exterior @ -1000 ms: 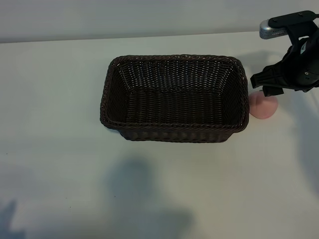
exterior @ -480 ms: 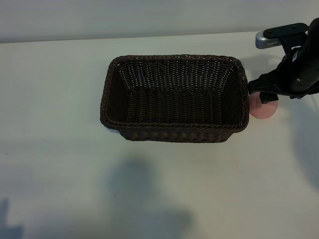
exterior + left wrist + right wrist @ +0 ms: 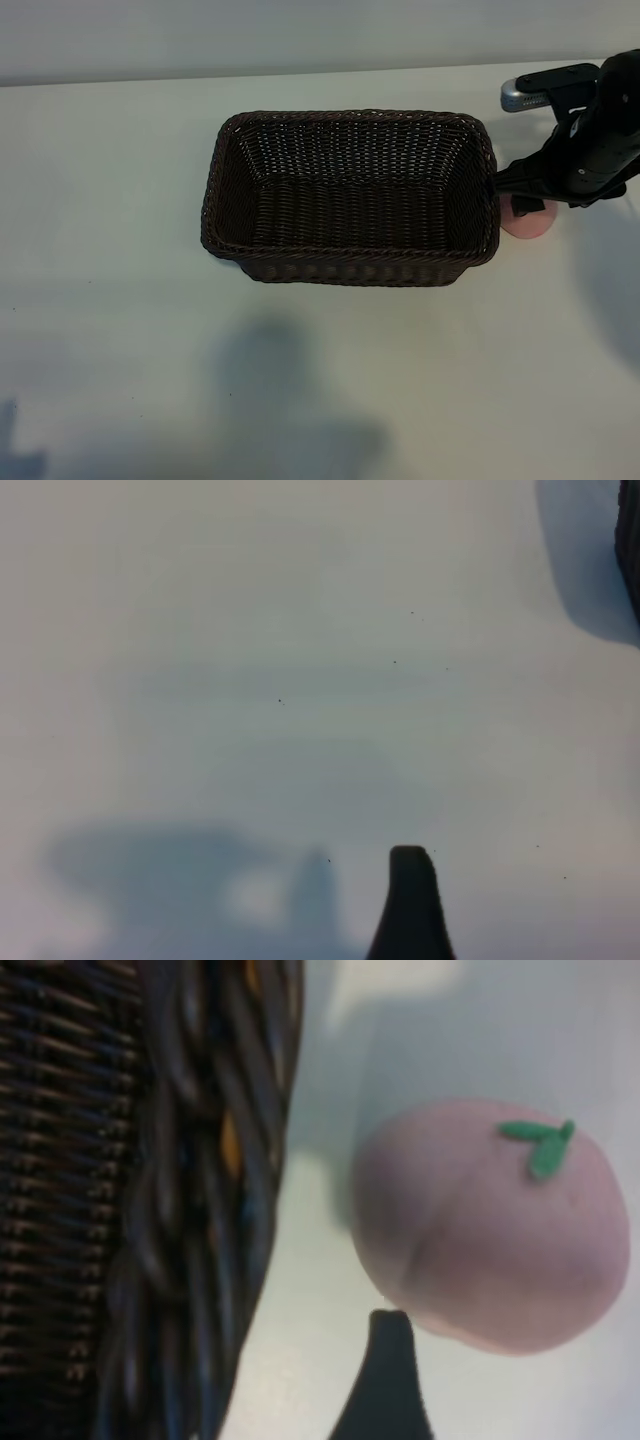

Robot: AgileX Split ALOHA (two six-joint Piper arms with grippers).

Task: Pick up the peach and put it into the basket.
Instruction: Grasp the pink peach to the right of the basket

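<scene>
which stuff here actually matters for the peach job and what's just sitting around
Part of the job:
- peach, on the table just outside the basket's right end
- basket, nothing in it
- right tool, open, right above the peach

Just there:
- white table
- left tool, open over bare table

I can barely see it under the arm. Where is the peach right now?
In the exterior view the peach sits on the table just off the basket's right end, partly hidden beneath the open right pincer.
</scene>
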